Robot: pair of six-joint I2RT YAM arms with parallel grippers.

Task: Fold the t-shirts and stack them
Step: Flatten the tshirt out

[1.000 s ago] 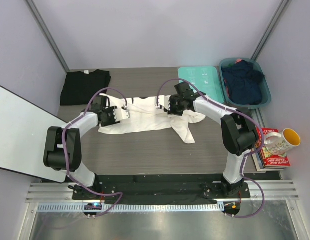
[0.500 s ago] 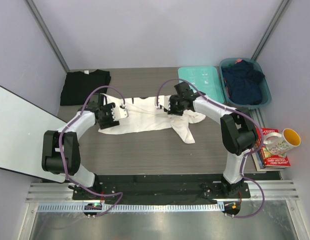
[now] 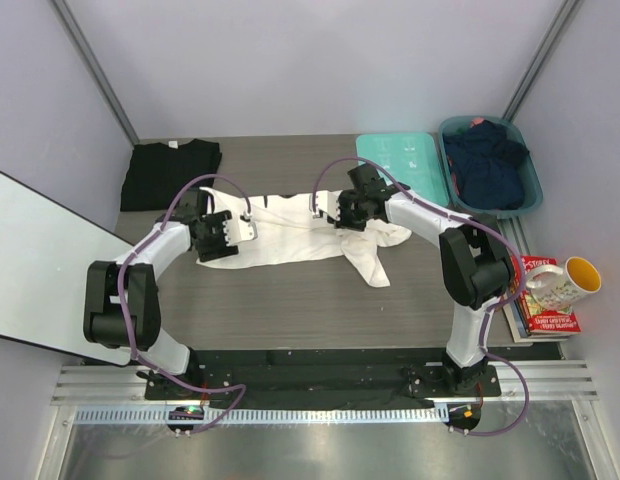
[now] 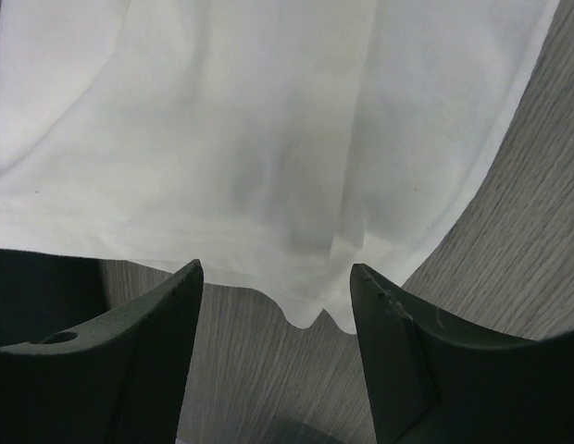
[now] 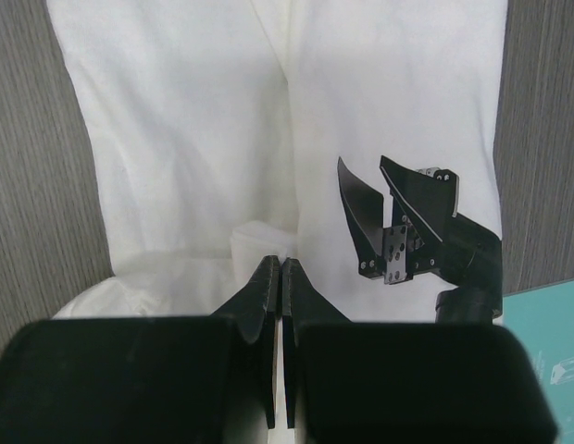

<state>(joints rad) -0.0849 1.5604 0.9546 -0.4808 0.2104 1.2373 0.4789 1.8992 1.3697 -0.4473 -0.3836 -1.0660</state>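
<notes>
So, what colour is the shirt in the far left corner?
Black shirt; top view shows it.

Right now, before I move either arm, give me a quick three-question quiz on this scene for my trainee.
1. True or false: the left pincer is shut on the white t-shirt.
2. Where on the table does the black t-shirt lie? A: near right corner. B: far left corner. C: the middle, under the white t-shirt.
3. Fill in: the pincer pinching the white t-shirt is the ___ one.
Key: 1 false, it stands open over the hem. 2 B. 3 right: the right pincer is shut on the cloth.
</notes>
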